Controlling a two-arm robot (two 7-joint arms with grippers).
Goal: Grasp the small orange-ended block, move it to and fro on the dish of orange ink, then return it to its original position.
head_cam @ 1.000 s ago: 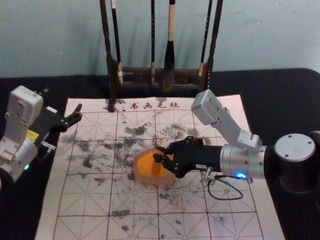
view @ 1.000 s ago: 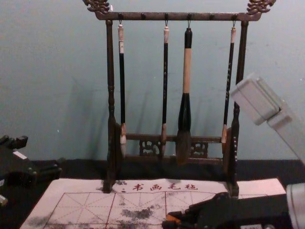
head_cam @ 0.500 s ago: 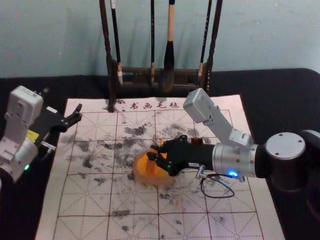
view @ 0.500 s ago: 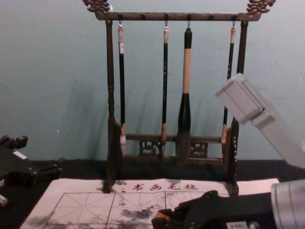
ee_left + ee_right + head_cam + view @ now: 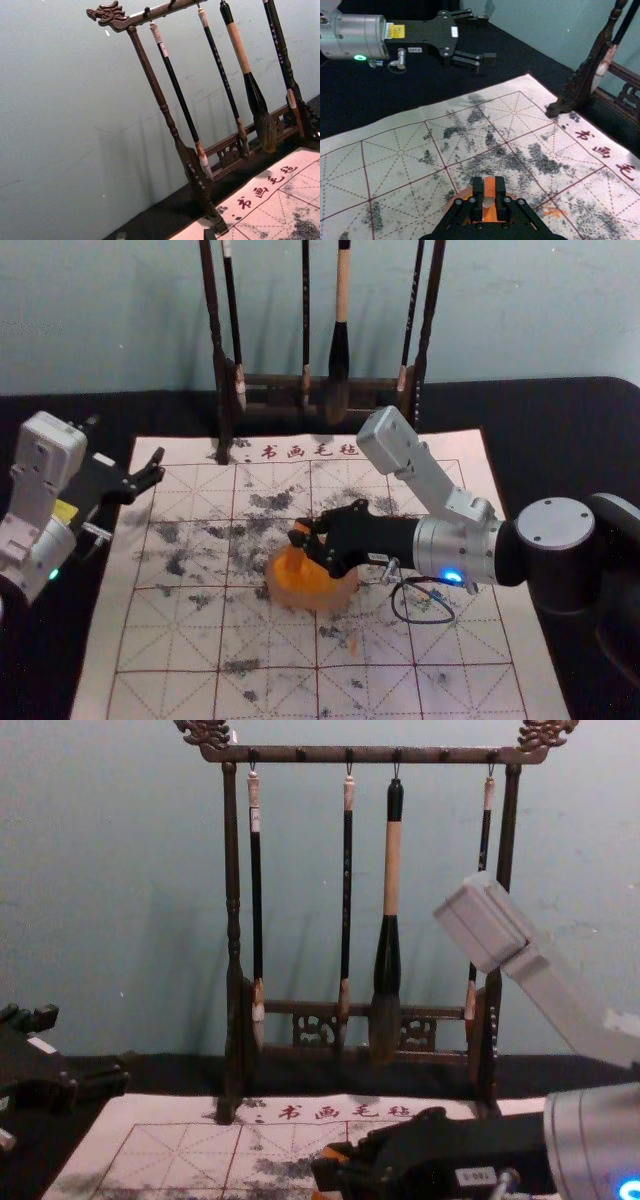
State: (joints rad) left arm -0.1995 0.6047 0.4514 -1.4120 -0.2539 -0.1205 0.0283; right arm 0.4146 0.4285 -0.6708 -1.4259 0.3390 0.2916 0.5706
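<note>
The right gripper [image 5: 302,532] is reaching in from the right over the middle of the mat, its two fingers closing narrowly on the orange block [image 5: 295,558] and pressing it from both sides. The block is standing between the fingertips, its lower end reaching down inside the rim of the round dish [image 5: 345,593]; whether it is touching the orange ink [image 5: 315,585] cannot be told. The dish is resting on the white gridded mat [image 5: 270,640], where dark smudges are spreading around it and an orange streak [image 5: 554,212] is lying near it. Off to the left, the left gripper [image 5: 158,465] is idling above the mat's far left edge, its fingers standing wide apart with nothing between them. Beyond the mat's printed red characters [image 5: 310,451], a dark wooden stand [image 5: 232,930] is rising at the far edge, and four brushes [image 5: 256,900] are hanging from its crossbar, tips down. Black cloth [image 5: 550,440] is lying under the mat, and a pale blue-green wall [image 5: 540,310] is closing off the background.
</note>
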